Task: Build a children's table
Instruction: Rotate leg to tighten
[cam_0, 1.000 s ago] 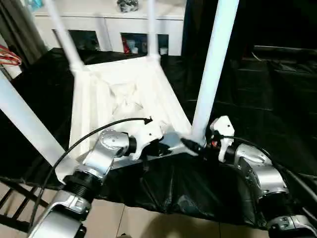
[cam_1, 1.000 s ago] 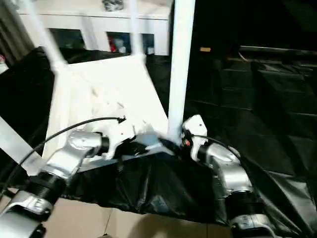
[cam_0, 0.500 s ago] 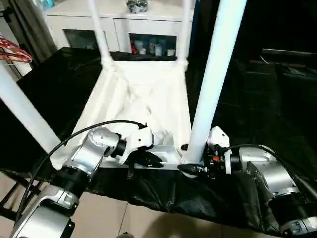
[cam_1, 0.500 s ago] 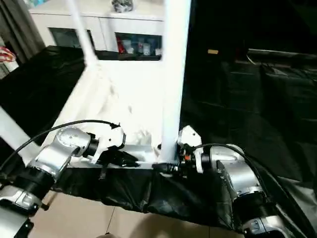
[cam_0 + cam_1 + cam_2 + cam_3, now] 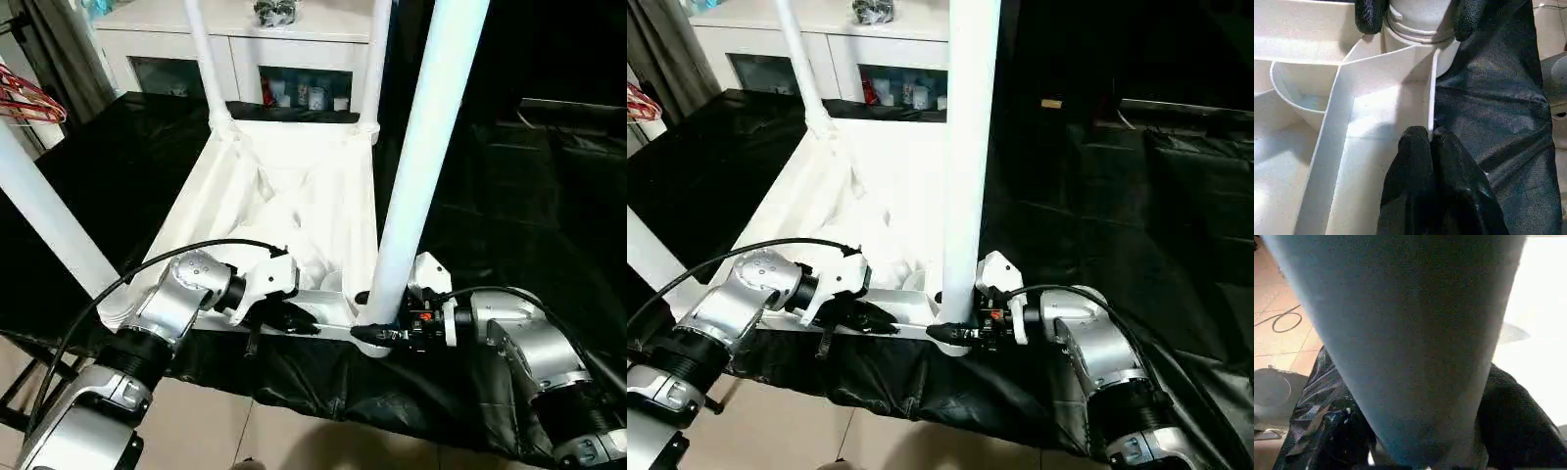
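upright, four legs (image 5: 423,157) fill the table's (image 5: 284,196) corner sockets.

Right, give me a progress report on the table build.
Done: the children's table lies upside down on the black cloth with all four legs standing in its corner sockets.
In hand: the left gripper pinches the near rim, while the right gripper has its fingers either side of the near right leg at its base.
Left: seat that leg, then turn the table upright.

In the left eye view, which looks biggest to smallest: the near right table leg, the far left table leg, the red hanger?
1. Near right leg, though it is nearest the camera.
2. Far left leg.
3. Red hanger, cut by the picture's edge.
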Available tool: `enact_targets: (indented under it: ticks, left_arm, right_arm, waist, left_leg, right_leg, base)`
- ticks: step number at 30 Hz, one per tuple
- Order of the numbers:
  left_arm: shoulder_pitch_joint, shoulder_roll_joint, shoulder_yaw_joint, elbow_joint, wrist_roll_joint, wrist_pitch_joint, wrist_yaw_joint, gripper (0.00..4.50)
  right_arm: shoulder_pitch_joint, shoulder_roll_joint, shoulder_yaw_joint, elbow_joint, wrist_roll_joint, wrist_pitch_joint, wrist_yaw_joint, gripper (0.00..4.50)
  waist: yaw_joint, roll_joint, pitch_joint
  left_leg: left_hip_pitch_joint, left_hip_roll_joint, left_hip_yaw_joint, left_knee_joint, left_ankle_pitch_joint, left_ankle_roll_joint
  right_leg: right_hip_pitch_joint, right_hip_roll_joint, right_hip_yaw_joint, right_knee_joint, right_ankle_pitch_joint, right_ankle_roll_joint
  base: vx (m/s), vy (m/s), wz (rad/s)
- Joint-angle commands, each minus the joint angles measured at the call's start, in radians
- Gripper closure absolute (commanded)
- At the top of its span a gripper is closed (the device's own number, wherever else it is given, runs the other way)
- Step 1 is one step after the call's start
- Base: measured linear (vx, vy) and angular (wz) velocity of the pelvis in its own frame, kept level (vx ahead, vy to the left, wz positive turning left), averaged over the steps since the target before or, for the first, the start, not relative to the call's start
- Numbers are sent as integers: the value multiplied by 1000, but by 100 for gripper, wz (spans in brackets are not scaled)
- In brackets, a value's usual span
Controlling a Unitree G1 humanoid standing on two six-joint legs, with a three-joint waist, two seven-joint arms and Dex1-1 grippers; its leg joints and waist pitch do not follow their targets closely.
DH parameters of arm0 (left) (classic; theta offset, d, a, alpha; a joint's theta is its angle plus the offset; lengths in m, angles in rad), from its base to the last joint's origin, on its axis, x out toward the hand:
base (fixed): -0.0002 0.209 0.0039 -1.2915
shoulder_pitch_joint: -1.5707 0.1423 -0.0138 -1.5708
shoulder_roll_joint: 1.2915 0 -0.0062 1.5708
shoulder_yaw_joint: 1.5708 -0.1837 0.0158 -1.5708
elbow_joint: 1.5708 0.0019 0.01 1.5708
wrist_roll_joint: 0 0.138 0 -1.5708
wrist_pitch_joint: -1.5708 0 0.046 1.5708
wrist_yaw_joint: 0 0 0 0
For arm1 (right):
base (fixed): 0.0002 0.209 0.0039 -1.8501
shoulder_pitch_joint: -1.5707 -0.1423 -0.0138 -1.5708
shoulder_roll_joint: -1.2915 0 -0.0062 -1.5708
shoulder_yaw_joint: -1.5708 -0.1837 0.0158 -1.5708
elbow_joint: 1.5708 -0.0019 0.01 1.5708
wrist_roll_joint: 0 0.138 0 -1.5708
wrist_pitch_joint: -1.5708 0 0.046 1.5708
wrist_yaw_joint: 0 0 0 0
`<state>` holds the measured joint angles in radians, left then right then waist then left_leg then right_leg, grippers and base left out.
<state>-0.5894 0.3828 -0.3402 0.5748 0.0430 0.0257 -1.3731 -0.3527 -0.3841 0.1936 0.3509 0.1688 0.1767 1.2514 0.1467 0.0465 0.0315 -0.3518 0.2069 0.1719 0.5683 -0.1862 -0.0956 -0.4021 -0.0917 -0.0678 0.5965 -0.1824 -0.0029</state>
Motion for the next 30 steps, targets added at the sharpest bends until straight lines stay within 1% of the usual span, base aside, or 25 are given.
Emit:
enact_targets:
  ticks: [1, 2, 3, 5, 6, 7, 8, 9, 10, 11, 12, 13, 15, 16, 18, 20, 21, 22, 23, 24, 25, 26, 27, 28, 30]
  left_arm:
    - [-24, -29, 22, 5, 6, 40, 105, 450]
    - [-24, -29, 22, 5, 6, 40, 105, 450]
    - [-24, -33, 24, 5, 4, 43, 112, 450]
    - [-20, -58, 35, 0, 4, 61, 163, 450]
    - [-15, -75, 39, -10, 6, 71, 194, 450]
    - [-6, -94, 39, -23, 8, 82, 222, 450]
    - [-5, -98, 39, -25, 9, 85, 228, 450]
    - [3, -118, 39, -38, 14, 99, 262, 450]
    - [18, -150, 37, -62, 20, 123, 306, 450]
    - [18, -150, 37, -62, 20, 123, 306, 450]
    - [31, -176, 32, -81, 26, 136, 337, 450]
    - [37, -191, 30, -89, 29, 145, 356, 450]
    - [40, -200, 30, -93, 32, 152, 369, 450]
    - [46, -219, 31, -100, 41, 162, 402, 450]
    - [48, -232, 31, -104, 47, 169, 428, 450]
    - [57, -265, 25, -118, 59, 185, 476, 450]
    - [57, -267, 25, -119, 60, 186, 480, 450]
    - [61, -279, 23, -127, 65, 194, 500, 450]
    - [62, -293, 23, -133, 70, 199, 523, 450]
    - [64, -299, 23, -139, 73, 201, 535, 450]
    - [64, -300, 23, -139, 73, 201, 536, 450]
    - [65, -302, 22, -143, 74, 202, 540, 450]
    - [67, -299, 19, -144, 72, 197, 534, 450]
    - [71, -292, 16, -147, 71, 192, 524, 450]
    - [75, -281, 13, -153, 68, 186, 506, 450]
  right_arm:
    - [56, 64, 62, -17, 14, 3, -10, 198]
    - [56, 64, 62, -17, 14, 3, -10, 198]
    - [58, 69, 57, -15, 14, 0, -22, 198]
    - [62, 105, 29, 4, 5, -15, -104, 198]
    - [64, 132, 10, 19, -1, -31, -165, 198]
    - [62, 168, -12, 43, -11, -39, -247, 198]
    - [62, 174, -16, 47, -13, -41, -260, 198]
    - [60, 208, -34, 70, -23, -55, -335, 198]
    - [53, 264, -65, 106, -34, -65, -454, 198]
    - [53, 264, -65, 106, -34, -65, -454, 199]
    - [44, 312, -95, 130, -28, -61, -545, 199]
    - [39, 340, -109, 139, -25, -59, -592, 200]
    - [37, 359, -118, 142, -25, -58, -618, 200]
    - [31, 387, -127, 152, -28, -59, -663, 200]
    - [26, 408, -133, 162, -31, -63, -698, 200]
    - [11, 455, -141, 194, -55, -70, -795, 200]
    - [10, 457, -141, 196, -57, -71, -800, 200]
    - [4, 475, -145, 212, -69, -77, -834, 200]
    - [-5, 490, -143, 229, -81, -85, -858, 145]
    - [-11, 495, -144, 235, -86, -94, -869, 145]
    - [-11, 495, -144, 235, -86, -94, -870, 131]
    - [-15, 496, -144, 237, -87, -100, -873, 127]
    - [-17, 489, -150, 231, -76, -101, -857, 111]
    - [-16, 475, -154, 217, -70, -97, -835, 94]
    - [-13, 449, -144, 198, -75, -93, -800, 84]
  waist:
    - [-5, -1, -56]
    - [-4, -2, -54]
    - [-4, -2, -54]
    - [-10, 0, -48]
    - [-10, 0, -48]
    - [-14, 0, -46]
    - [-15, 1, -45]
    - [-22, 2, -44]
    - [-33, 2, -42]
    - [-41, 2, -42]
    - [-48, 1, -41]
    - [-57, 6, -41]
    - [-62, 4, -41]
    - [-65, 7, -42]
    - [-66, 6, -42]
    - [-67, -1, -42]
    - [-69, 3, -41]
    - [-70, -1, -42]
    - [-71, -8, -43]
    - [-72, -7, -43]
    - [-72, -2, -42]
    - [-73, -3, -43]
    - [-74, -5, -44]
    - [-74, -13, -46]
    - [-73, -6, -47]
  left_leg:
    - [-1, 19, 4, -57, -184, 56]
    - [-4, 18, 2, -60, -198, 53]
    - [-3, 18, 2, -61, -206, 51]
    - [0, 18, 0, -68, -252, 34]
    - [4, 18, 0, -69, -265, 30]
    - [4, 18, -1, -70, -280, 22]
    - [3, 17, -3, -72, -284, 16]
    - [2, 16, -5, -76, -297, 3]
    - [2, 14, -7, -78, -310, -6]
    - [2, 14, -7, -78, -317, -8]
    - [0, 12, -10, -80, -325, -5]
    - [2, 10, -9, -79, -334, 0]
    - [3, 10, -9, -79, -336, 6]
    - [3, 10, -8, -78, -335, 12]
    - [1, 10, -8, -79, -334, 13]
    - [-2, 10, -9, -81, -322, 14]
    - [-1, 10, -8, -81, -324, 12]
    - [-1, 10, -8, -81, -324, 13]
    - [-3, 11, -7, -81, -313, 16]
    - [-3, 11, -8, -81, -306, 16]
    - [-4, 11, -7, -81, -306, 17]
    - [-4, 11, -7, -81, -307, 19]
    - [-5, 11, -7, -80, -300, 23]
    - [-7, 11, -5, -79, -281, 29]
    - [-9, 12, -5, -77, -258, 34]
  right_leg:
    - [54, -44, 37, -59, -112, -235]
    - [56, -46, 35, -60, -136, -231]
    - [56, -47, 35, -63, -156, -226]
    - [54, -49, 35, -73, -261, -202]
    - [51, -49, 35, -77, -291, -194]
    - [48, -50, 36, -81, -329, -183]
    - [49, -52, 36, -83, -347, -175]
    - [48, -52, 34, -86, -378, -160]
    - [47, -53, 33, -90, -410, -149]
    - [46, -52, 33, -91, -419, -146]
    - [48, -51, 30, -95, -447, -132]
    - [43, -49, 30, -100, -464, -125]
    - [42, -48, 30, -102, -460, -123]
    - [40, -46, 32, -103, -448, -123]
    - [40, -45, 31, -102, -433, -127]
    - [42, -45, 31, -99, -422, -126]
    - [39, -45, 32, -99, -421, -127]
    - [40, -45, 32, -100, -422, -126]
    - [41, -45, 33, -99, -408, -125]
    - [41, -46, 34, -96, -400, -127]
    - [40, -46, 34, -97, -397, -129]
    - [41, -45, 34, -96, -391, -129]
    - [42, -44, 35, -95, -367, -133]
    - [45, -43, 36, -92, -334, -137]
    - [46, -43, 37, -85, -285, -151]
  base:
    - [0, 0, 0]
    - [0, 0, 0]
    - [0, 0, 0]
    - [0, 0, 0]
    - [0, 0, 0]
    - [0, 0, 0]
    - [-56, -6, -3]
    - [0, 0, 0]
    - [0, 0, 0]
    - [0, 0, 0]
    - [0, 0, 0]
    - [0, 0, 0]
    - [0, 0, 0]
    - [0, 0, 0]
    - [0, 0, 0]
    - [0, 0, 0]
    - [0, 0, 0]
    - [0, 0, 0]
    - [0, 0, 0]
    - [0, 0, 0]
    - [0, 0, 0]
    - [0, 0, 0]
    - [0, 0, 0]
    - [0, 0, 0]
    - [0, 0, 0]
